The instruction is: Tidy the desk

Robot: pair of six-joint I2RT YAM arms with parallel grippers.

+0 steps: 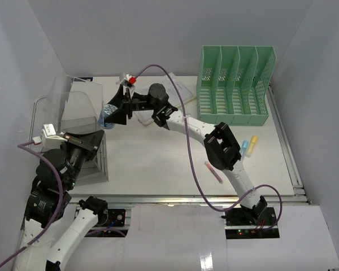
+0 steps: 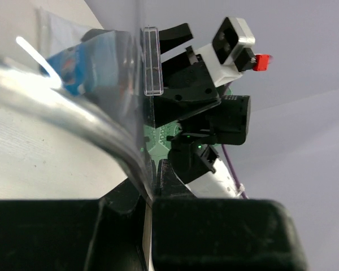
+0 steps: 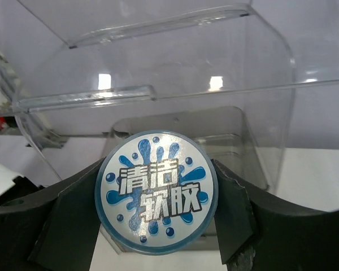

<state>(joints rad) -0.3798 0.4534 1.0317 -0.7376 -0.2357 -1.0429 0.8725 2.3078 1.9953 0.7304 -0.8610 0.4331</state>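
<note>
Right gripper gripping tub, label "清洁软胶"

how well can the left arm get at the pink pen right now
Probably not yet. The left gripper is shut on the clear bin at the desk's left, while the pink pen lies beside the right arm. It would have to let go first.

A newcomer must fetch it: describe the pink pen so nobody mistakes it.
Start at the mint-green file rack at the desk's far right and come toward the front rail. The pink pen lies slanted, alone, left of the right arm. The blue pen and yellow pen lie together on the arm's other side.
</note>
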